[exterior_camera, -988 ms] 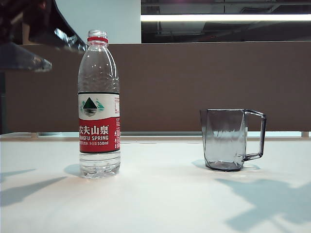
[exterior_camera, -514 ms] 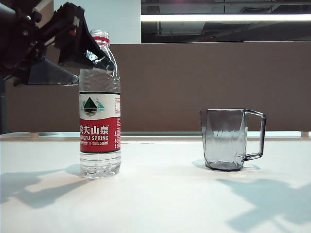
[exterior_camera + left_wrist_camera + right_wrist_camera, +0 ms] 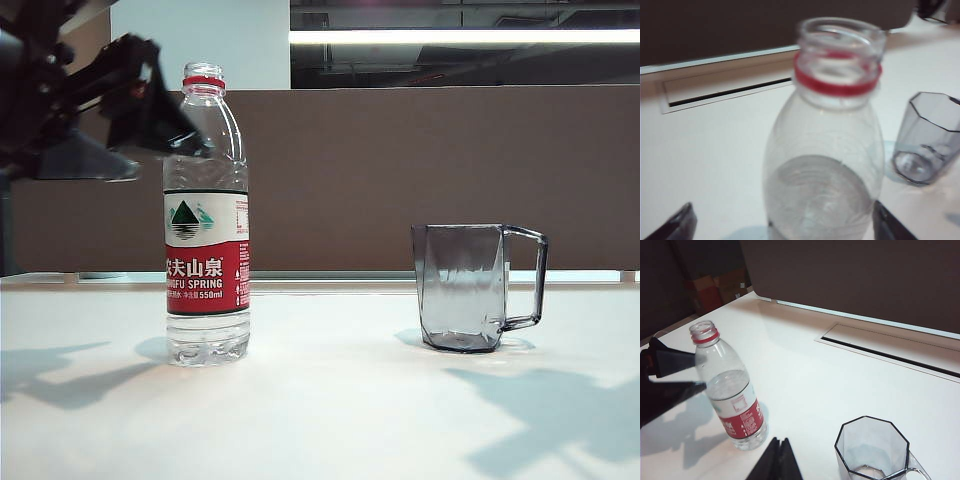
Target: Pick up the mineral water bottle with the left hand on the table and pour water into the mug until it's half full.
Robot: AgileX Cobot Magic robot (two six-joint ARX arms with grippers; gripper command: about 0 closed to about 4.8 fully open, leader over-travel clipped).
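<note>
Left gripper (image 3: 150,140) is spread wide around the mineral water bottle (image 3: 206,220) neck, right gripper (image 3: 776,460) clenched.

On the tabletop (image 3: 330,400) stands one mineral water bottle (image 3: 206,215) and one mug (image 3: 470,288); so there are two things in total. The bottle has one red neck ring and one label, and its mouth is without cap. The mug has one handle. There are two grippers: the left gripper (image 3: 120,130) shows two fingers standing wide apart beside the bottle, and the right gripper (image 3: 776,460) shows two fingers pressed together.
</note>
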